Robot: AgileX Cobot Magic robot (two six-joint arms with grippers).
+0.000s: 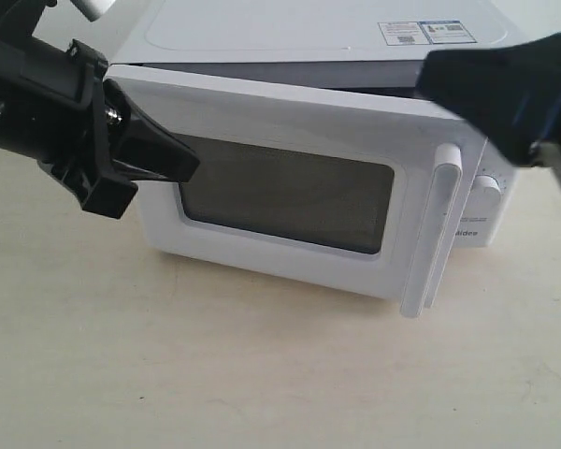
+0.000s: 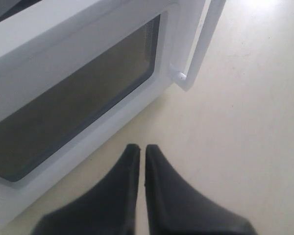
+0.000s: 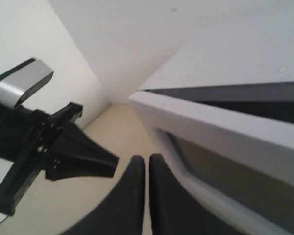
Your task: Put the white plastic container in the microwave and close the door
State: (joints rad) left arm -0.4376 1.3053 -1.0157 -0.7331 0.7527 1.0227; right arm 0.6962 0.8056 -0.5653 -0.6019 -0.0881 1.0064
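Two shut pincers flank a white microwave [image 1: 290, 33] whose door [image 1: 290, 122] stands a little ajar, a dark gap showing along its top edge in the right wrist view. The left pincer [image 1: 189, 169], jaws pressed nearly together and holding nothing, hangs just before the hinge-side edge of the dark window [image 1: 290, 192]; whether it touches the door cannot be told, and both wrist views suggest a small gap. The right pincer [image 3: 147, 160], also closed and empty, hovers above the door's upper edge. The container is nowhere in sight, presumably inside the oven behind the dark window, though the pictures cannot confirm it.

What seems left is the last push. It would go best nearer the handle [image 1: 435, 224], far from the hinge, with the closed tips flat against the white frame rather than the window. A steady, square press toward the oven should latch the door without sliding the microwave along the bench [image 1: 215, 374].
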